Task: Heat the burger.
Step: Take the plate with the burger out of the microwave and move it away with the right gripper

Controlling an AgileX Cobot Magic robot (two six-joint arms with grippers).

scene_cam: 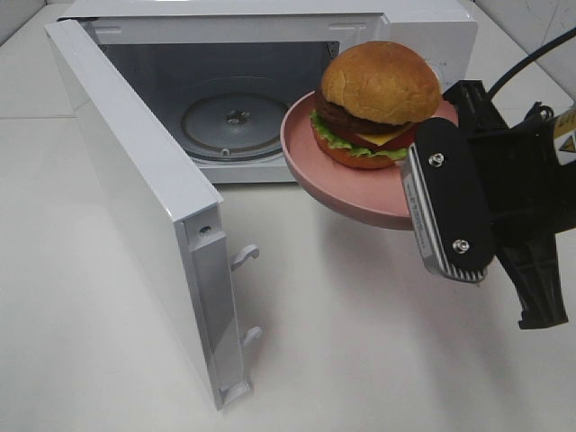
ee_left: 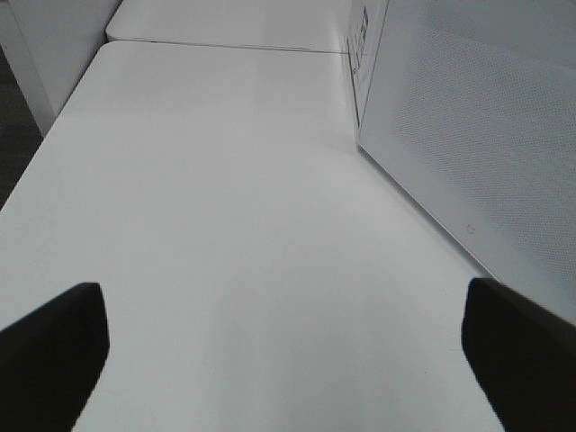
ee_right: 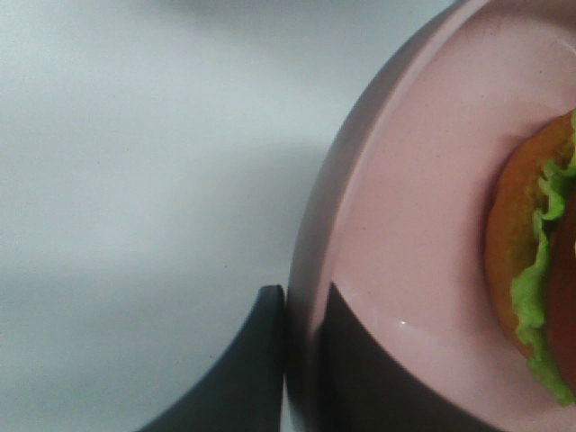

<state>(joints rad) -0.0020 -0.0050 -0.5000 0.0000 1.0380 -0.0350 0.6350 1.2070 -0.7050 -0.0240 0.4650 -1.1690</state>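
A burger [scene_cam: 378, 103] with a brown bun, lettuce, cheese and patty sits on a pink plate [scene_cam: 310, 166]. My right gripper [scene_cam: 447, 202] is shut on the plate's near rim and holds it in the air, just in front of the open white microwave [scene_cam: 270, 36]. The glass turntable [scene_cam: 234, 121] lies bare inside. In the right wrist view the fingers [ee_right: 256, 360] pinch the plate rim [ee_right: 360, 225] beside the burger [ee_right: 531, 270]. My left gripper [ee_left: 283, 351] is open over bare table, beside the microwave's door.
The microwave door [scene_cam: 144, 198] swings wide open to the left, its latch hooks [scene_cam: 245, 256] pointing right. The white table [scene_cam: 360, 342] spreads in front. The door panel [ee_left: 477, 135] shows in the left wrist view.
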